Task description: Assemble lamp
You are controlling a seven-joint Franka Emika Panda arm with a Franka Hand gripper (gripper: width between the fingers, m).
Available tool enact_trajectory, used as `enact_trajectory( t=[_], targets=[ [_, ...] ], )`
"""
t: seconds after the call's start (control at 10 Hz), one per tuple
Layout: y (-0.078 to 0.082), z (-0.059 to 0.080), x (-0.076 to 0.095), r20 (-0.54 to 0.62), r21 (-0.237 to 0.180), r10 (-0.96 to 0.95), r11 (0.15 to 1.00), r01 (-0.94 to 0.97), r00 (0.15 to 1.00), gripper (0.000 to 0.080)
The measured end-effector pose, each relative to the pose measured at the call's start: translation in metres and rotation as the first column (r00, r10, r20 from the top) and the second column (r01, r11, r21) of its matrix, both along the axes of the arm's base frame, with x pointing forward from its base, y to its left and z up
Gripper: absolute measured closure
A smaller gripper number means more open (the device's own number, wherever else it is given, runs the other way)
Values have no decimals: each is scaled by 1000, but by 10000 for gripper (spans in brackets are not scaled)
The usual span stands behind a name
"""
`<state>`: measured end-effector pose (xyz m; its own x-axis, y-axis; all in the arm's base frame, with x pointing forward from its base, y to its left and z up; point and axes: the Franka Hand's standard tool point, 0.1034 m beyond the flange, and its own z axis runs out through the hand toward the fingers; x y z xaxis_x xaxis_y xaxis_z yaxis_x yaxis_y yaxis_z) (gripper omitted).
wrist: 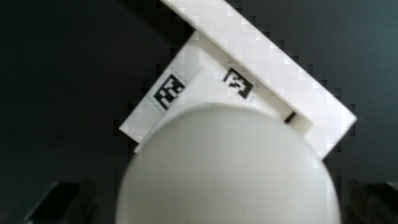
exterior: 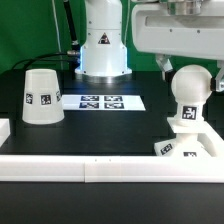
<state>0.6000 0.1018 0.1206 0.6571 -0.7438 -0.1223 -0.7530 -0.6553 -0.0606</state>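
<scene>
Black tabletop (exterior: pixel 110 132); bulb (exterior: pixel 190 88) upright on base (exterior: pixel 195 135), exterior view's right. Claw (wrist: pixel 210 205) spread wide over bulb, gripping nothing. Likely bulb-seating step. Next: close claw squarely on bulb.

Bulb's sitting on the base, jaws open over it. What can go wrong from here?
1. Bulb is round: the open gripper closing off-centre could slip or tilt it on the base.
2. Base sits by the border rail; a shove could wedge it.
3. I can't tell whether the bulb is fully seated.
</scene>
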Motion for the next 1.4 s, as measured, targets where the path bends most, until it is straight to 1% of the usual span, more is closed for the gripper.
enact_trajectory(
  t=[0.2,0.4,0.6,0.7,0.8,1.0,1.2,1.3,1.4],
  targets=[
    [0,1,1,29,3,202,979,-202,979,100],
    [0,1,1,49,2,340,940,-340,939,100],
    [0,1,1,72,-4,501,865,-503,862,100],
    [1,0,1,83,-10,582,812,-583,809,100],
    [2,0,1,87,-26,645,763,-646,759,100],
    [5,2,2,90,-67,801,598,-798,593,100],
    [8,3,4,97,-82,887,459,-885,452,100],
    [7,3,4,102,-90,935,349,-933,340,100],
    [5,3,4,105,-94,957,279,-956,269,100]
  ],
)
